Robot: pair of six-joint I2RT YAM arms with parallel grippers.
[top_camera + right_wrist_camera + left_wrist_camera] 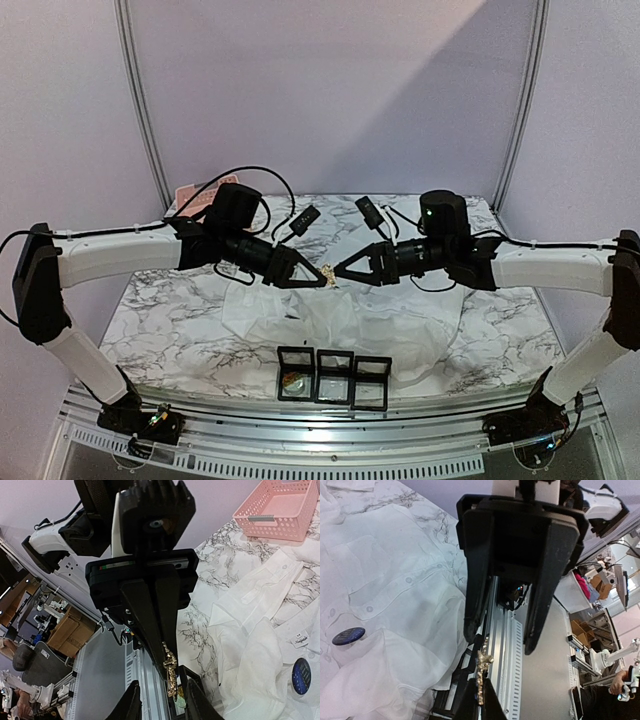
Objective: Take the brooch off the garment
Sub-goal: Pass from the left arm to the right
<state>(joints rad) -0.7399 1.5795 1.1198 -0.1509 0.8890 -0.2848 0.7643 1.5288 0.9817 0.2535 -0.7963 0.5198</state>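
Hidden, cropped, unreadable bits.
Top view: pink basket (190, 192) at far left mostly hidden behind left arm (110, 255); right wrist view crops it at top and right edges. Top view shows brooch (327, 272) too small for shape. Left wrist view crops left gripper (472, 702) at bottom edge, only fingertips showing. Near hem of garment (340, 325) partly hidden behind three black boxes (335, 375); item in leftmost box too small to tell. Print on blue round tag (301, 669) unreadable.
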